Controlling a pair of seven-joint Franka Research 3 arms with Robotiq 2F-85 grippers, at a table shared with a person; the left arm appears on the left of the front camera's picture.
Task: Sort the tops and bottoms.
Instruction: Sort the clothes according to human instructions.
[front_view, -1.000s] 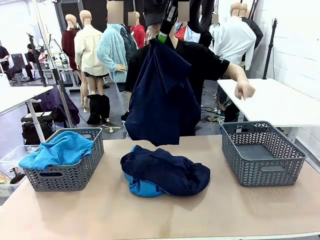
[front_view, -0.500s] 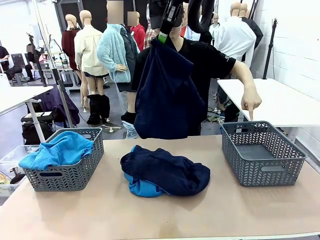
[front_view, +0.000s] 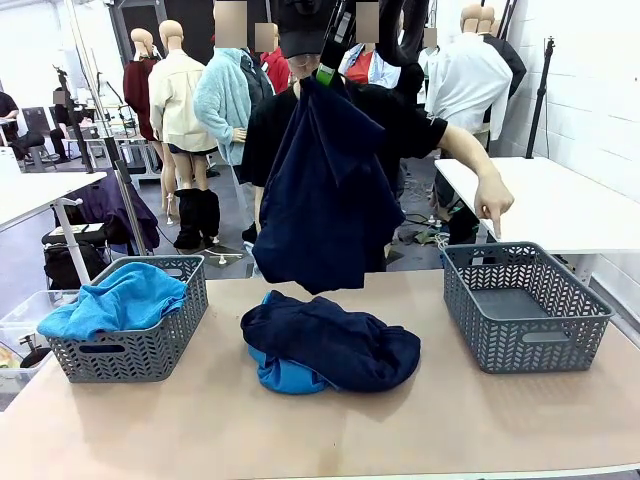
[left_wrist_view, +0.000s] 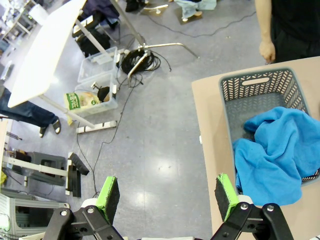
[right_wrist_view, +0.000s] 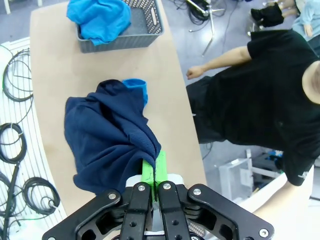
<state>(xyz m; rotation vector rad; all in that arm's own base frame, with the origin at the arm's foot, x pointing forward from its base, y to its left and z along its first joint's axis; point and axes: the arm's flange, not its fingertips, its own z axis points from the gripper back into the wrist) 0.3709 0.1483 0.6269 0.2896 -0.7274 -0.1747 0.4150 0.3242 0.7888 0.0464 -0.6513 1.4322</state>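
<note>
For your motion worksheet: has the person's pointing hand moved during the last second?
Yes. The person's hand has dropped slightly towards the right basket's far rim.

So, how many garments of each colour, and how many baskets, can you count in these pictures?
Sky-blue tops: 2
Navy bottoms: 2, one hanging from the right claw
Grey baskets: 2
Total: 6

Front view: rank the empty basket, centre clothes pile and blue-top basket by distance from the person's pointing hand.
1. Empty basket, right side, just below the person's pointing hand.
2. Clothes pile, table centre.
3. Blue-top basket, far left.
</note>
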